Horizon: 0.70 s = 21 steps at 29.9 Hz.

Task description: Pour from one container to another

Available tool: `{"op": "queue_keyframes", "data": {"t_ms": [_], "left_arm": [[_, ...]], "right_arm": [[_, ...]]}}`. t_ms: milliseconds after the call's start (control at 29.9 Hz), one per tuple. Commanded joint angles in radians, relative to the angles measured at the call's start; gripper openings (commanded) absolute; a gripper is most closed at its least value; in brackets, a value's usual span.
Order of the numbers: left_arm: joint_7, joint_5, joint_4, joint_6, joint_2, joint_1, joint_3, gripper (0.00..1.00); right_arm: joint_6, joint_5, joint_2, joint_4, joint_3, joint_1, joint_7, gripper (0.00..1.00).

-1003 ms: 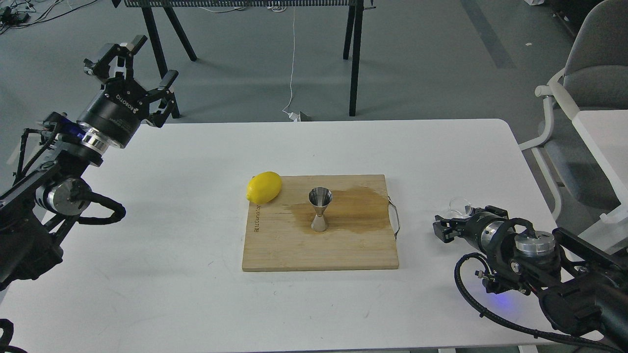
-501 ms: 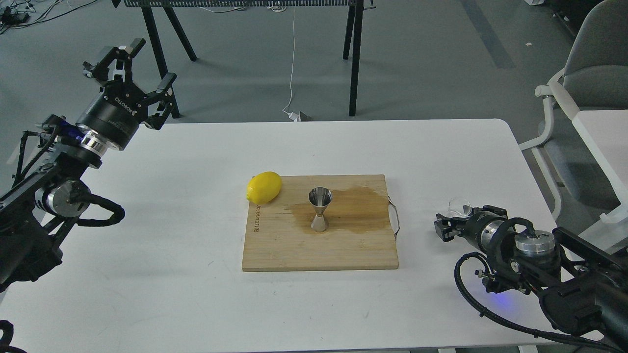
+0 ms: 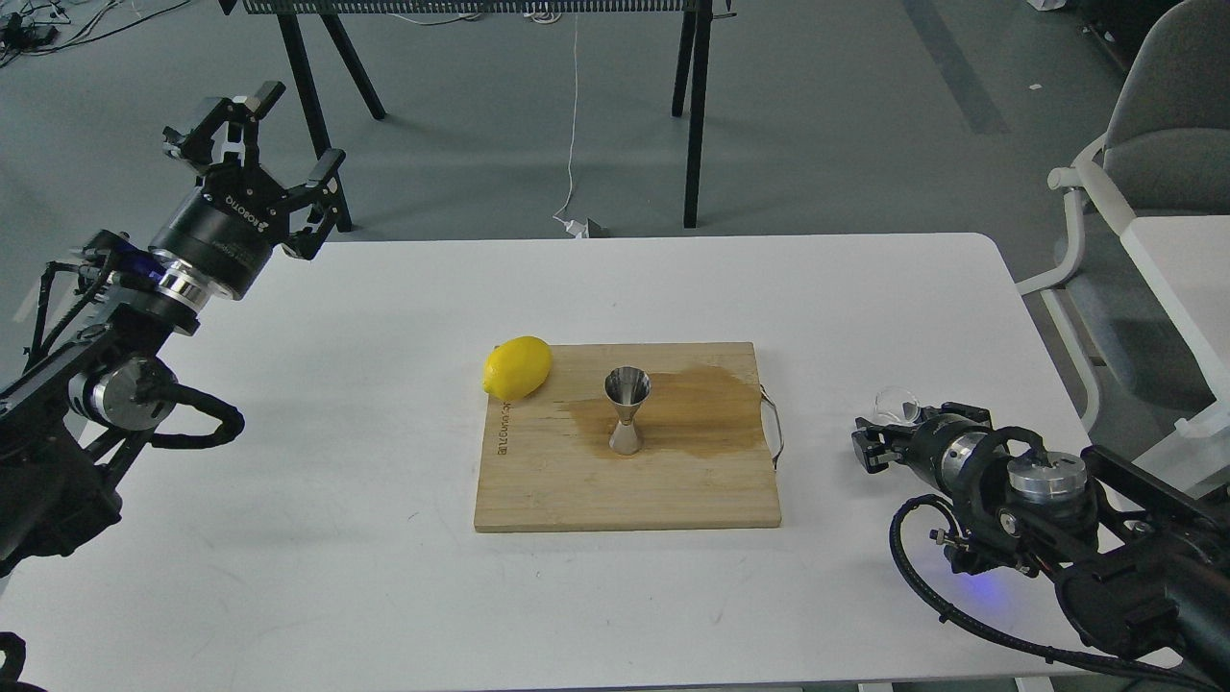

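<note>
The small clear glass cup [image 3: 899, 403] sits on the white table near its right edge. My right gripper [image 3: 876, 444] is just in front of and beside the cup. It is dark and seen nearly end-on, so its fingers cannot be told apart, nor whether they touch the glass. The steel hourglass jigger [image 3: 627, 411] stands upright in the middle of the wooden cutting board [image 3: 577, 490], on a damp brown stain. My left gripper [image 3: 296, 127] hangs open and empty over the table's far left corner, far from both.
A lemon [image 3: 517, 366] rests at the board's far left corner. The board has a metal handle [image 3: 774, 428] on its right side. A grey chair [image 3: 1153, 144] stands beyond the table's right edge, and black stand legs [image 3: 694, 115] behind the table.
My left gripper has drawn back slightly to the left and turned a little. The right gripper has stayed in place beside the cup. Jigger, board and lemon have not moved.
</note>
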Motion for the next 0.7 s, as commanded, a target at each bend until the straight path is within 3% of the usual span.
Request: {"op": "queue_keyframes", "data": {"t_ms": [0,668], "left_arm": [[0.000,0.000,0.008,0.000,0.000,0.002,0.000,0.81],[0.000,0.000,0.018,0.000,0.000,0.003,0.000,0.81]], "right_arm": [[0.005,-0.001,0.001,0.000,0.000,0.000,0.000,0.58],[0.012,-0.003,0.007,-0.002,0.000,-0.003,0.000,0.50]]}}
